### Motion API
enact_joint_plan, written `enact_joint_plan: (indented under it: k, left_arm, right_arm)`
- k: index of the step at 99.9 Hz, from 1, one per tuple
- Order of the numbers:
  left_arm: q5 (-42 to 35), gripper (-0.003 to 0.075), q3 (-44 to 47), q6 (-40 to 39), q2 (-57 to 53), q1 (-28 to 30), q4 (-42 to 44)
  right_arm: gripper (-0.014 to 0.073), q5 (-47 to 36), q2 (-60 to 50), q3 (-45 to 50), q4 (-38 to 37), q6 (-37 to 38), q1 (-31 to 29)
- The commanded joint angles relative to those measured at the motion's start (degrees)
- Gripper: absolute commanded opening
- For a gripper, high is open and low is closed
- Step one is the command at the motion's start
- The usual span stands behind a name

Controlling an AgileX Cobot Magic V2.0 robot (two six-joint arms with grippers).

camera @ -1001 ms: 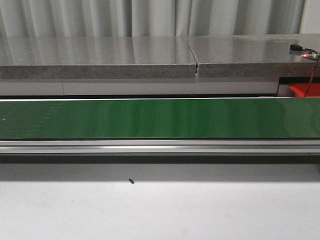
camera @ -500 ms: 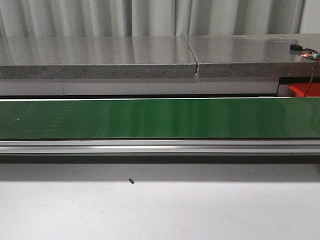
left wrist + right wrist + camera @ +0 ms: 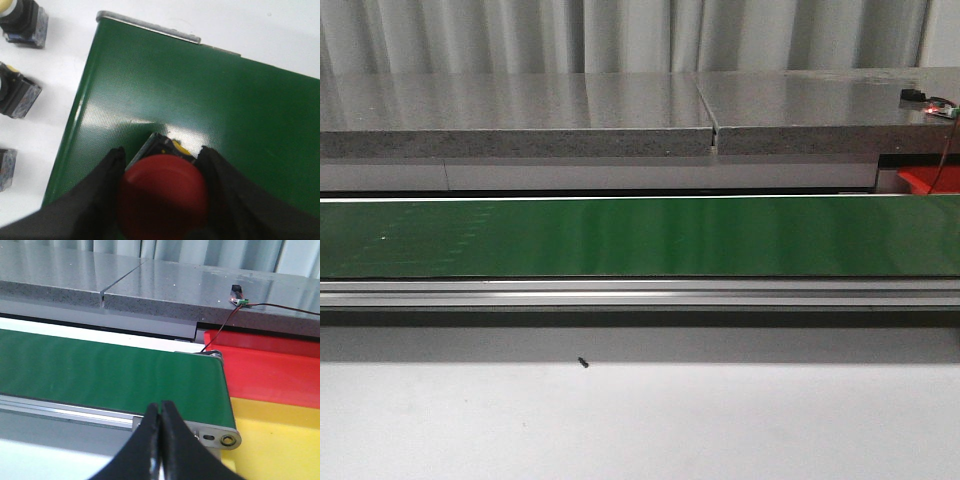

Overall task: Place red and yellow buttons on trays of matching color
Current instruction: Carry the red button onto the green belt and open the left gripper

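Observation:
In the left wrist view my left gripper [image 3: 162, 165] is shut on a red button [image 3: 162, 192], a round red cap on a dark base, held just over the end of the green conveyor belt [image 3: 225, 110]. My right gripper [image 3: 160, 412] is shut with nothing in it, in front of the belt, near its other end [image 3: 100, 370]. Beside that end lie the red tray [image 3: 270, 365] and the yellow tray [image 3: 280, 440]. Neither gripper appears in the front view, where only a corner of the red tray [image 3: 928, 180] shows.
Three more buttons with dark bases [image 3: 22, 22], [image 3: 15, 95], [image 3: 6, 167] stand on the white table beside the belt. A grey stone counter [image 3: 620, 115] runs behind the belt, carrying a small wired device [image 3: 928, 102]. A tiny dark speck [image 3: 582, 363] lies on the near table.

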Motion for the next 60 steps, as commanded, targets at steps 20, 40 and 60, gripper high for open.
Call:
enact_joint_plan:
  k: [20, 40, 60]
  left_arm:
    - [-2.6, 0.0260, -1.9, 2.2, -2.1, -0.4, -5.1]
    - [-2.8, 0.0519, -1.9, 2.2, -2.1, -0.4, -6.2]
    - [-2.1, 0.0540, -3.4, 2.2, -2.1, -0.4, -6.3]
  right_arm:
    - [-0.0068, -4.7, -0.9, -0.9, -0.3, 0.0, 0.1]
    - [-0.0068, -4.7, -0.9, -0.9, -0.3, 0.0, 0.1]
    - [-0.0068, -4.7, -0.9, -0.9, -0.3, 0.0, 0.1]
